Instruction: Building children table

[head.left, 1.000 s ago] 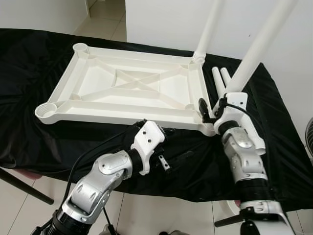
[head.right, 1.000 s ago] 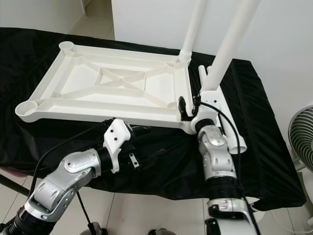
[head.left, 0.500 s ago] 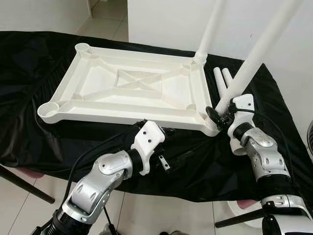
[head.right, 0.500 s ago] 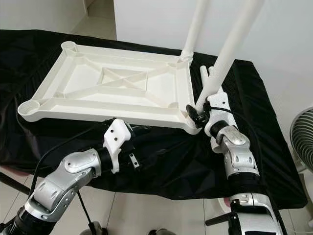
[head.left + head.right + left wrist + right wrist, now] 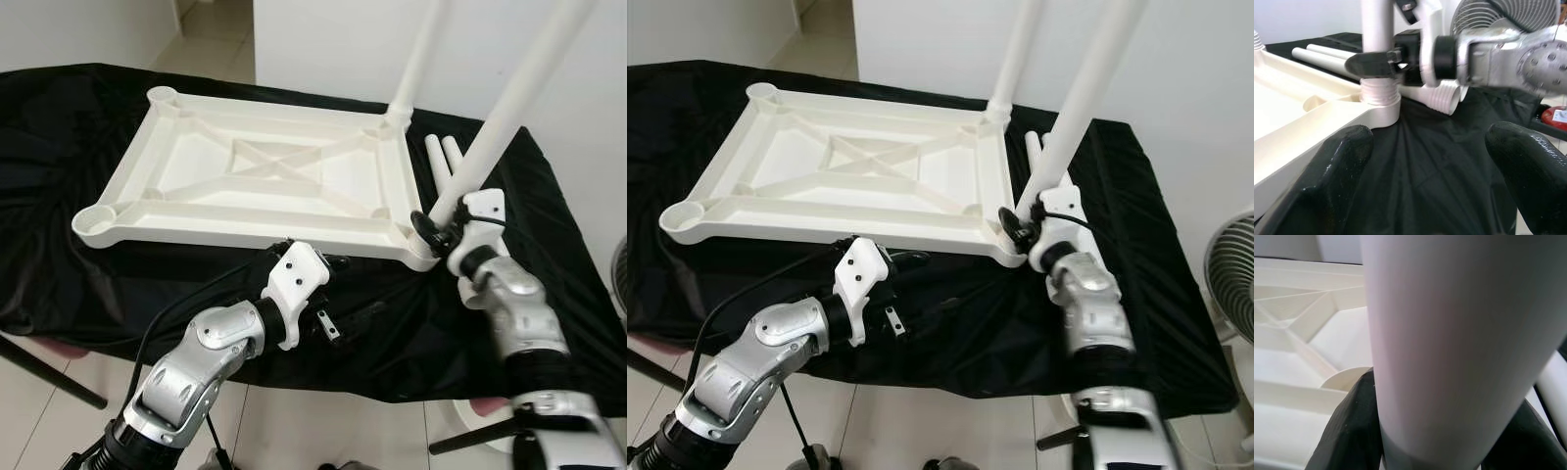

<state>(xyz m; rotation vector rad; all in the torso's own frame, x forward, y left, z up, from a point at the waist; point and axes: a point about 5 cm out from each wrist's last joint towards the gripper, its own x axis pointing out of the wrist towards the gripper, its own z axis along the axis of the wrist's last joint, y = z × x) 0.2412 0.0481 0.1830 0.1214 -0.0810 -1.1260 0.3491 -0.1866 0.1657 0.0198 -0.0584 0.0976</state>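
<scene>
Right gripper (image 5: 438, 221) clamps the near leg (image 5: 509, 98) just above its corner socket (image 5: 1380, 100) on the upturned tabletop (image 5: 255, 181). Keep leg plumb while twisting. Left gripper (image 5: 1420, 186) open, near, above the bench (image 5: 59, 274).

White plastic tabletop (image 5: 265, 181) lying upside down, ribbed underside up, one leg (image 5: 421, 54) upright in its far right corner socket, another leg (image 5: 509, 108) tilted at its near right corner, two spare legs (image 5: 441, 162) lying just beside its right edge

Smooth white plastic tabletop (image 5: 265, 176); wrinkled black cloth (image 5: 59, 264).
</scene>
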